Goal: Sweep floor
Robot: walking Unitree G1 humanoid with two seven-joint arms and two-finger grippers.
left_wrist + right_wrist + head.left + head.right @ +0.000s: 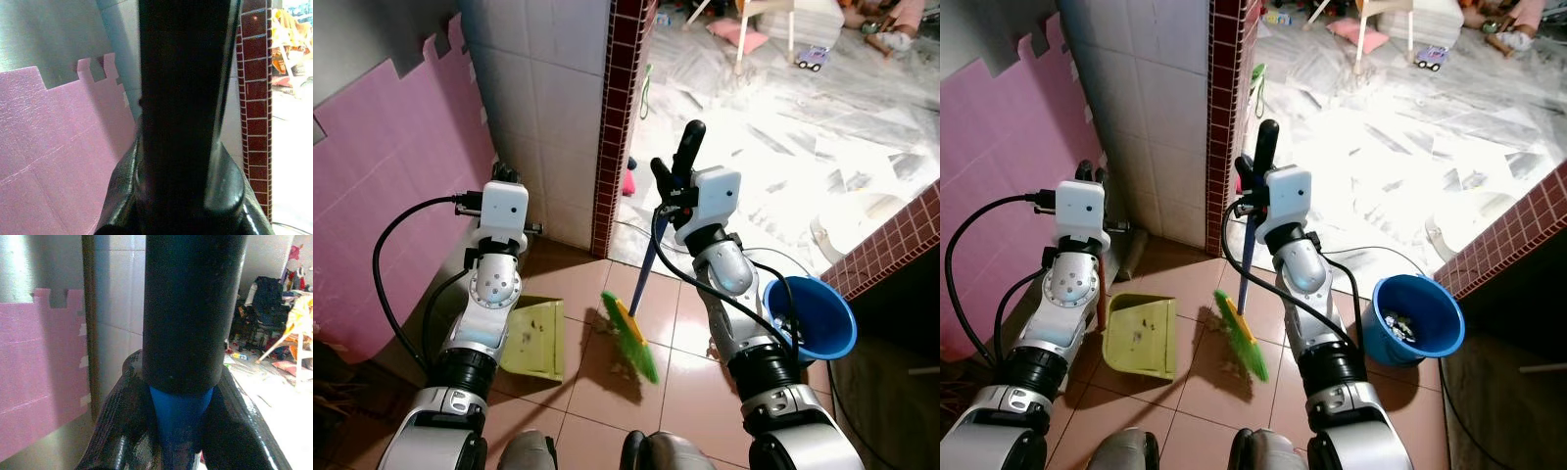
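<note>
Underfoot, brown tile floor [1234,392] is a narrow strip: pink foam wall [999,166] left, brick ledge [1518,245] right. Yellow dustpan [1141,338] lies flat by left arm. Green broom head [1239,338] rests on the tiles beside it. Blue bucket [1417,318] with bits inside stands right of right arm. Right end effector [1255,176] is raised, clamped on blue broom handle [178,416]. Left end effector [1089,176] grips a black handle [181,98]. Ahead, brick pillar [1229,98]; beyond it, open marble floor [1391,127].
</note>
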